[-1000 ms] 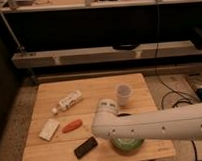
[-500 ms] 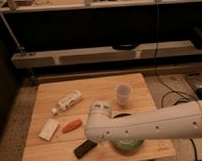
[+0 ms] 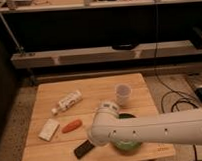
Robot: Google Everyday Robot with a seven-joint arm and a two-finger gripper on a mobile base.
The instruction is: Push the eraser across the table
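A single camera looks down at a slant from above the near edge of the table (image 3: pixel 50 94), facing the long shelf (image 3: pixel 93 55) behind it. It sits far enough back to take in nearly the whole plank top. The white arm (image 3: pixel 161 129) crosses the lower right foreground, close to the lens. Its rounded end hides the gripper beside the eraser (image 3: pixel 83 149).

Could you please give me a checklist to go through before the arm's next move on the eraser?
1. Eraser lying flat on the table: ok.
2. Gripper touching the eraser: cannot tell; the gripper is hidden under the arm's end, just right of the eraser.
3. Orange piece and white block off a leftward path: ok.
4. Margin to the table's front edge: not ok, small.
5. Arm clear of the green bowl: cannot tell.
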